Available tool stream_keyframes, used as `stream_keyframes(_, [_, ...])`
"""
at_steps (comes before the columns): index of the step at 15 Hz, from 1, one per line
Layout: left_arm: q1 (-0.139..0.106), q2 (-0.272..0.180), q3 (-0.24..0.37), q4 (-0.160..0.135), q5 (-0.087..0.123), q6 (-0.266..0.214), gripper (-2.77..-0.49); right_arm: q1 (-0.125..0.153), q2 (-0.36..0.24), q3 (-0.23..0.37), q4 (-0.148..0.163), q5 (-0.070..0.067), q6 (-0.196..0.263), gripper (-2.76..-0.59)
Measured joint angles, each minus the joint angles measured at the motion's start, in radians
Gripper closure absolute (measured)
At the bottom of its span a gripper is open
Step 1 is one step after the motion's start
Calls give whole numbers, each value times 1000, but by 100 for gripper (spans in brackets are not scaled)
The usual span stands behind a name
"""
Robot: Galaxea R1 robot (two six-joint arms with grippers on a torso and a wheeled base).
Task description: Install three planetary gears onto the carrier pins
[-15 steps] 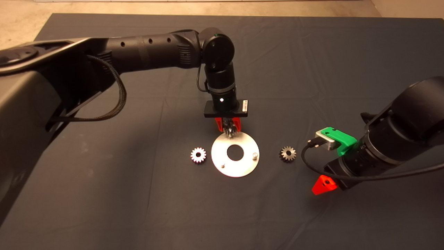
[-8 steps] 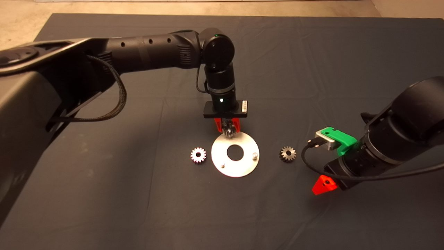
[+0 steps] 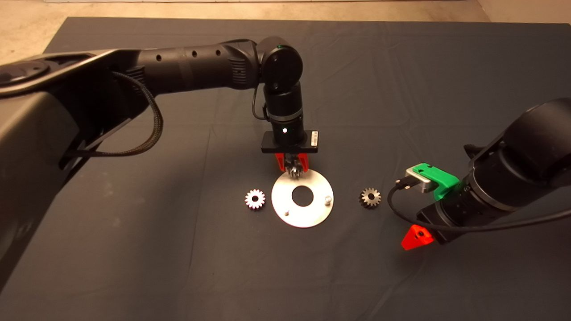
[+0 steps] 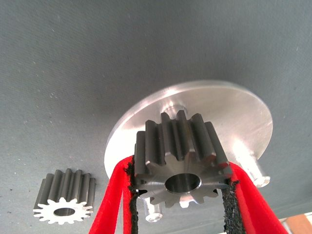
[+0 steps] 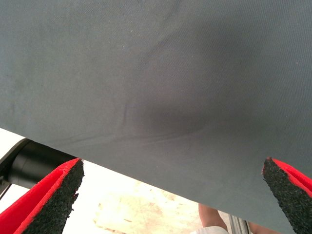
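My left gripper (image 3: pixel 292 169) is shut on a planetary gear (image 4: pixel 181 163) and holds it just over the far edge of the silver disc (image 3: pixel 312 211). Two carrier pins (image 3: pixel 328 199) (image 3: pixel 287 212) stand bare on the near half of the disc; in the left wrist view a pin (image 4: pixel 171 108) shows just beyond the held gear. One loose planetary gear (image 3: pixel 254 199) lies on the mat left of the disc, another (image 3: pixel 370 197) lies right of it. My right gripper (image 5: pixel 170 195) is open over bare mat at the right, near the right-hand gear.
The dark mat (image 3: pixel 178 267) covers the table, with its far edge and pale floor (image 3: pixel 26 31) beyond. A person's leg (image 5: pixel 212 222) shows past the mat edge in the right wrist view.
The left gripper with its gear has shifted very slightly, staying over the disc's far edge. The right arm has not moved.
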Motion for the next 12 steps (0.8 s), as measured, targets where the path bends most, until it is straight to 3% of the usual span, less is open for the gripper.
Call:
stream_keyframes(5, [3,0,4,-5,-1,0,-81,0,0,0,0,0,0,-273])
stream_keyframes(10, [9,0,4,-7,-56,0,-80,0,0,0,0,0,0,-273])
stream_keyframes(12, [11,0,4,-7,-65,1,-80,0,0,0,0,0,0,-273])
